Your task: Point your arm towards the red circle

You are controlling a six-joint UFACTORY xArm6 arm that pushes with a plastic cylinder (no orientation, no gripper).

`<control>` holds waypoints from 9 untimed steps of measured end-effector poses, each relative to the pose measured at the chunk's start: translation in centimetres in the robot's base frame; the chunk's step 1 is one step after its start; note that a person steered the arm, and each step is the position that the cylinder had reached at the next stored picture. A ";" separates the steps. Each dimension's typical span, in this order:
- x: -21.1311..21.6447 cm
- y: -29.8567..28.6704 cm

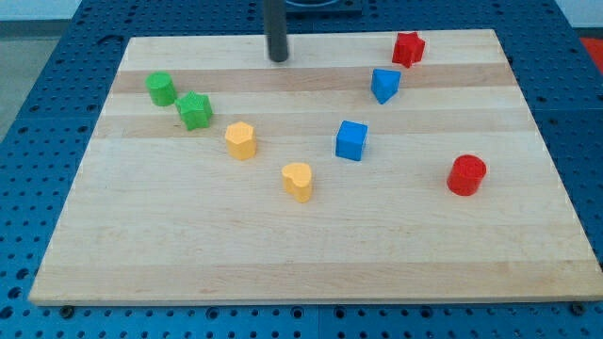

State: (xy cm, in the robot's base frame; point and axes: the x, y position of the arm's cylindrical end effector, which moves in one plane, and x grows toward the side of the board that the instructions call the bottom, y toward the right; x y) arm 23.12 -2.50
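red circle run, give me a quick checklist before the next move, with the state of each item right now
1. Target found: ok. The red circle stands near the view's right edge, clear of other blocks.
2. My tip visible: ok. It is at the view's top, left of centre, touching no block.
3. Tip near target: not ok. The red circle lies far off, toward the view's lower right.
4. Straight path free: not ok. The blue cube sits about on that line and the blue wedge-like block close beside it.
5. Lookalike: ok. The red star is at the view's top right, well apart from the circle.
6. Target on the board: ok.
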 end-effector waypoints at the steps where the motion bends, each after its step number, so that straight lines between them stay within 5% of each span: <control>1: -0.5 9.4; 3: -3.9 16.1; 5: -2.6 31.6; 6: 3.3 36.0; 9: 22.5 35.8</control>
State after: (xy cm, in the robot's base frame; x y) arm 45.64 33.31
